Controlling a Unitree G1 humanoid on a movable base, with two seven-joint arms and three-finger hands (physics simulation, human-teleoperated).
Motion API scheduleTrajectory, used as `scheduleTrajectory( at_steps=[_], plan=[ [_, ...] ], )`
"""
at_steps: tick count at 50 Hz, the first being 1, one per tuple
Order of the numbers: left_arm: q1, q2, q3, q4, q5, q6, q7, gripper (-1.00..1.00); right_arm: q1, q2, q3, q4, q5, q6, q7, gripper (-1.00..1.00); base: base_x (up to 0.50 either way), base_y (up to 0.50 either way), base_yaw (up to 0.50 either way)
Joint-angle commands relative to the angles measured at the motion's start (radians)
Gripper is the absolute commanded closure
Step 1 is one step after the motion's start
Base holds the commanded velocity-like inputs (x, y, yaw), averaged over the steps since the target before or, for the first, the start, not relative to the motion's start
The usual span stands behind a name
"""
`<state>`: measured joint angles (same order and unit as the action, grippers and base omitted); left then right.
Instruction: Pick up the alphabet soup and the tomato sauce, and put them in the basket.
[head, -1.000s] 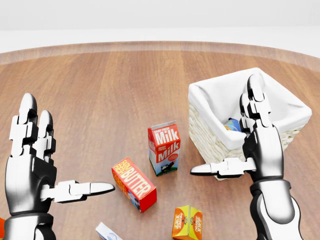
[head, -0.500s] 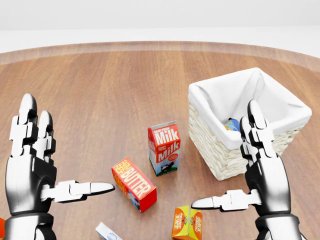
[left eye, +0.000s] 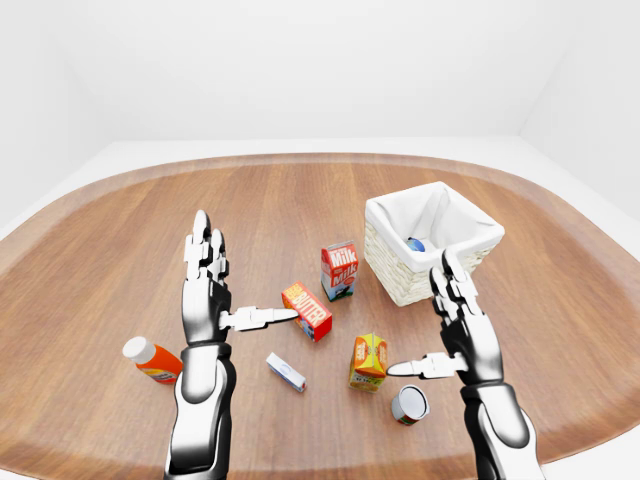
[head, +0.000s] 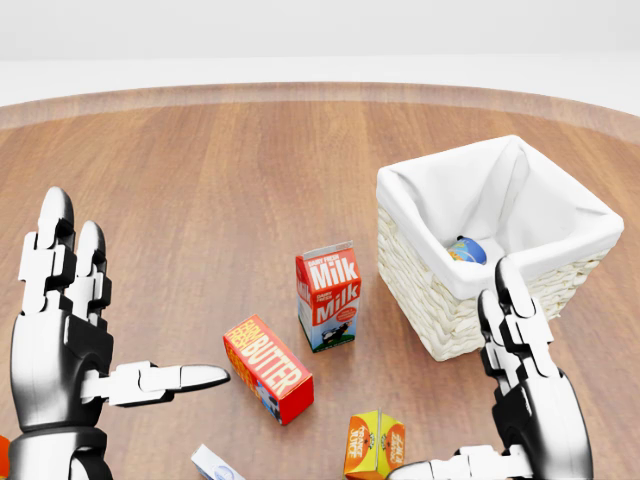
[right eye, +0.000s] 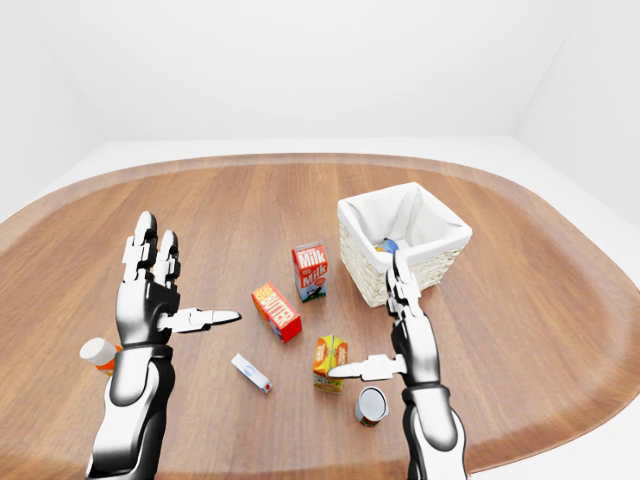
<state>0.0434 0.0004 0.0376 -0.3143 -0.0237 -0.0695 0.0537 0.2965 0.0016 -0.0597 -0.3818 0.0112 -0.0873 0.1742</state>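
On the oval wooden surface (left eye: 120, 230), in a plain white room, we see a blue-topped can inside the basket (left eye: 433, 240) and another can (left eye: 409, 404) lying beside our right robot hand (left eye: 455, 330). Left robot hand (left eye: 212, 290) and right both spread open, empty.

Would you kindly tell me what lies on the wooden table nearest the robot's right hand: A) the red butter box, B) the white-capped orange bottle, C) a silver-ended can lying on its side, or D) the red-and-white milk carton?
C: in the left-eye view the silver-ended can lies on the wooden table just below the open right hand.
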Motion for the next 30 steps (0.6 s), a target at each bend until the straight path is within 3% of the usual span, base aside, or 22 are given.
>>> scheduleTrajectory(
  at_steps=[1,21,30],
  plan=[
    [0.007,0.003,0.002,0.010,0.002,0.000,-0.014,-1.00,0.097,0.014,0.018,-0.034,0.012,0.000,0.021,-1.00,0.00,0.00,0.00],
    [0.007,0.002,0.002,0.010,0.002,0.000,-0.013,-1.00,0.265,-0.004,0.079,-0.162,0.030,0.000,0.021,-1.00,0.00,0.00,0.00],
    [0.005,0.003,0.003,0.008,0.002,0.006,-0.012,-1.00,0.313,-0.016,0.096,-0.090,0.056,0.000,0.024,-1.00,0.00,0.00,0.00]
  ],
)
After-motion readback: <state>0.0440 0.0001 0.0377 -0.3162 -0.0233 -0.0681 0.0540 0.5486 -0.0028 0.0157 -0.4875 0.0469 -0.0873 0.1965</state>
